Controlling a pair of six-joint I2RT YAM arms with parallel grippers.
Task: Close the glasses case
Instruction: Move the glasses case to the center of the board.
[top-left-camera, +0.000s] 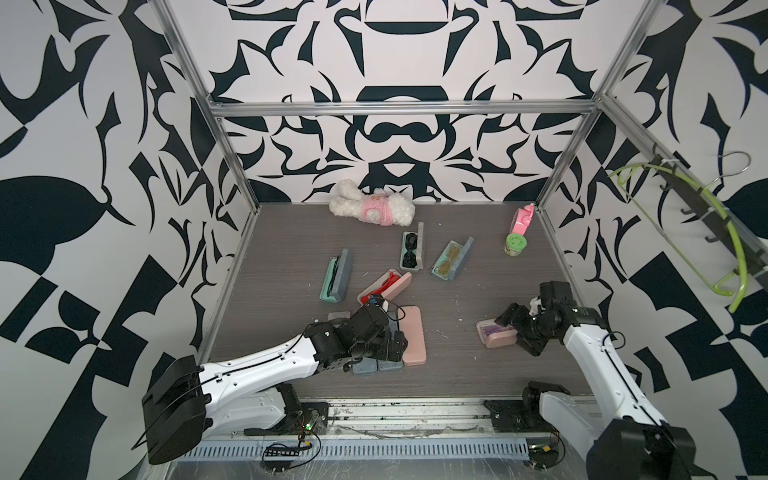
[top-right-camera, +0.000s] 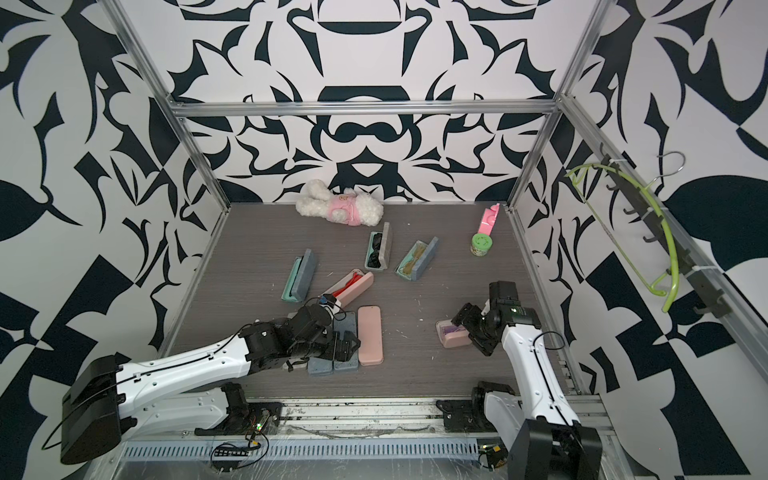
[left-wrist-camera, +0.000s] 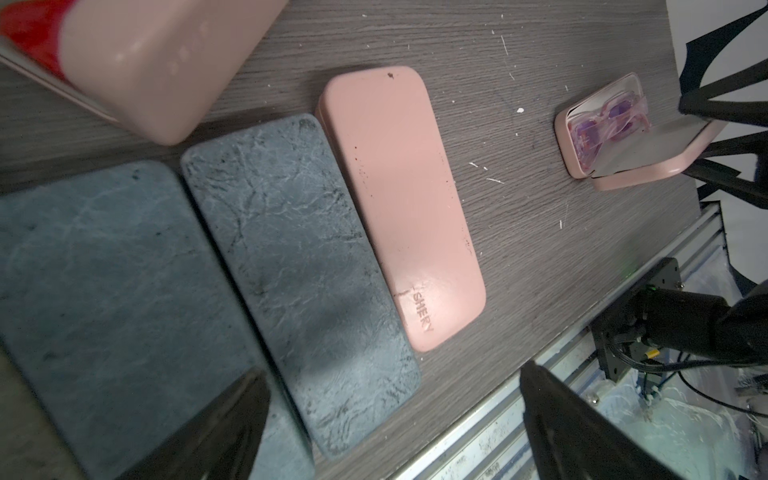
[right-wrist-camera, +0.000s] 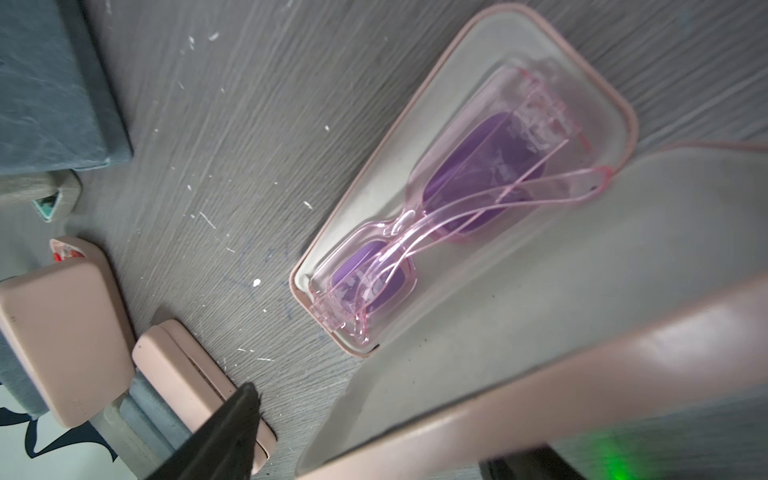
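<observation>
Right of centre in a top view, the open pink glasses case (top-left-camera: 500, 341) lies just below the right gripper (top-left-camera: 502, 321), whose jaws are spread.

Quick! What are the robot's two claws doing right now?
Left gripper: open, holding nothing.
Right gripper: jaws apart at the pink case lid; cannot tell if it grips.

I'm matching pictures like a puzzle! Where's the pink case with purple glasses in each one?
In a top view: open pink case, front right of the table.
In a top view: same spot.
Left wrist: past the closed pink case.
Right wrist: close up, filling the picture.
Landmark: that closed pink case.
</observation>
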